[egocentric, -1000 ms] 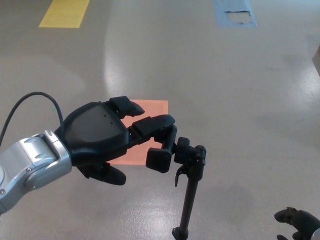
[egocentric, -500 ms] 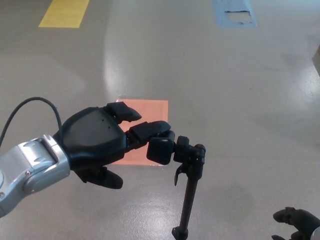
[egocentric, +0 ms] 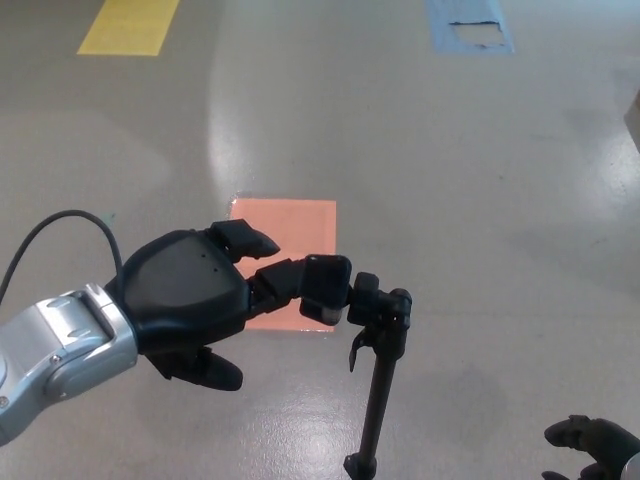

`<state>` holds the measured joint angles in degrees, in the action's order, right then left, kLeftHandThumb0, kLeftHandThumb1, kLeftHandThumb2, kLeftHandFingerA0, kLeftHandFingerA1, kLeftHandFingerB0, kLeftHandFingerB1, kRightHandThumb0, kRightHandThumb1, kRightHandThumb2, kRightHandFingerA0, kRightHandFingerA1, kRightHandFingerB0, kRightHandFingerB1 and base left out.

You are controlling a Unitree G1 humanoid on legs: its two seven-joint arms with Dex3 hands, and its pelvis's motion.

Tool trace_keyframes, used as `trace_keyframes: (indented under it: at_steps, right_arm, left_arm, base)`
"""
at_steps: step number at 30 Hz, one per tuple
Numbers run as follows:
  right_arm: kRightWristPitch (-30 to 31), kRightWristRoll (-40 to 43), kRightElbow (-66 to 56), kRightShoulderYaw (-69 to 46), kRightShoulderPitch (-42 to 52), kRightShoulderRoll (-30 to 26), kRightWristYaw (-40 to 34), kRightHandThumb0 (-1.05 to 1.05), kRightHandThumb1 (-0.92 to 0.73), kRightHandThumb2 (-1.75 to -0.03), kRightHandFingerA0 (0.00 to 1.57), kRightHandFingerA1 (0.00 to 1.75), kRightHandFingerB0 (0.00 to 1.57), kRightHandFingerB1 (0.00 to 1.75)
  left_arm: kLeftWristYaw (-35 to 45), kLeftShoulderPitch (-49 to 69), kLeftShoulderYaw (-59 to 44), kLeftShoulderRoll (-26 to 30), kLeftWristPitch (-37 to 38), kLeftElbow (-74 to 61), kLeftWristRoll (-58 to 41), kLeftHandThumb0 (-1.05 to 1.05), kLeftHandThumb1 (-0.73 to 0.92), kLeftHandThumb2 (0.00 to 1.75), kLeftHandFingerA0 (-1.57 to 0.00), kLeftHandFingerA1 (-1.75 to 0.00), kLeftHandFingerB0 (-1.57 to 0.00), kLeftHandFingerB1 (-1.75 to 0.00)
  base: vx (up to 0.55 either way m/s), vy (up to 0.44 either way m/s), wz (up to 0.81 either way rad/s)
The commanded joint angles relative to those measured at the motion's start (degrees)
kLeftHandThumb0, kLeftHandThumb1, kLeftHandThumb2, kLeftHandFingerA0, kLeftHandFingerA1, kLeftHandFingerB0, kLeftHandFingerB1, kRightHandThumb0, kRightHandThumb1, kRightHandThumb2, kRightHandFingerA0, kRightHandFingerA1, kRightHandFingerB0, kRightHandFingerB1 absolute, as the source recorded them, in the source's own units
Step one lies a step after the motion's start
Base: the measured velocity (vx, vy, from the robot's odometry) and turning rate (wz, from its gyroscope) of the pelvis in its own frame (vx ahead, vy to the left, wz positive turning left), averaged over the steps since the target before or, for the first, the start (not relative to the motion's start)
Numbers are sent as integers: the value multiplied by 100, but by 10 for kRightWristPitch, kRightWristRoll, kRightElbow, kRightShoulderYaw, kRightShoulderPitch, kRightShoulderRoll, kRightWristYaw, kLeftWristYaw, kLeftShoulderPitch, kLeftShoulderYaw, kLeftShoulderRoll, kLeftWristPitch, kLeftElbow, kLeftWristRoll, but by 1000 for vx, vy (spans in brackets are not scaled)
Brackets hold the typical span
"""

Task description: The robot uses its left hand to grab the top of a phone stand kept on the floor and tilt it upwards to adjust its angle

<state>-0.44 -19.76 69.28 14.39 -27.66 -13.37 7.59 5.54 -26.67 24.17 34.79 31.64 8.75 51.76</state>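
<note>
The black phone stand (egocentric: 380, 390) rises on a thin pole from the bottom of the head view. Its square holder plate (egocentric: 326, 287) sits at the top, joined to a clamp head (egocentric: 383, 308). My left hand (egocentric: 195, 300) reaches in from the left. One finger (egocentric: 282, 281) presses against the plate, which is tipped upward. The other finger (egocentric: 243, 238) sticks out free above it. The thumb (egocentric: 207, 368) hangs below, apart from the plate. Only a small part of my right hand (egocentric: 590, 446) shows at the bottom right corner, well clear of the stand.
An orange square (egocentric: 290, 235) lies on the grey floor behind my left hand. A yellow marking (egocentric: 128, 25) sits at the top left and a blue one (egocentric: 470, 25) at the top. Some object's edge (egocentric: 633, 118) pokes in at the right.
The holder plate has swung upward from below my fingers to level with them. My left hand has turned with it, and its cable has sagged lower. The pole has stayed put.
</note>
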Motion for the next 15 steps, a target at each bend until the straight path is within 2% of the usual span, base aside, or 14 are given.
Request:
trace_keyframes:
  at_steps: [1,5,6,10,11,15]
  right_arm:
    - [-1,1,0,-2,-4,-10,5,-48,-75,-74,16,37,15,33]
    - [1,3,0,-4,-3,-10,6,-48,-75,-74,16,36,15,33]
    - [2,4,0,-5,-3,-9,7,-48,-75,-74,15,36,15,33]
    - [-2,7,-1,-7,-2,-10,12,-47,-75,-73,15,36,14,33]
    - [-1,7,-1,-8,-3,-10,13,-47,-76,-73,15,35,15,33]
    - [3,6,1,-9,-5,-9,14,-47,-76,-73,15,36,14,33]
  left_arm:
    - [-2,13,7,16,-1,-10,26,-76,54,88,-15,-43,-1,-20]
    - [-5,13,12,19,0,-10,35,-77,55,89,-14,-43,0,-18]
    - [-3,14,12,19,-1,-11,34,-76,69,62,-21,-31,0,-17]
    - [5,15,13,20,-4,-14,31,-74,68,62,-20,-30,0,-17]
    - [8,14,13,19,-6,-13,30,-82,58,90,-15,-39,0,-12]
    - [10,12,15,18,-8,-14,33,-84,59,90,-15,-37,0,-10]
  base:
    - [0,0,0]
    - [0,0,0]
    - [0,0,0]
    - [0,0,0]
    - [0,0,0]
    - [0,0,0]
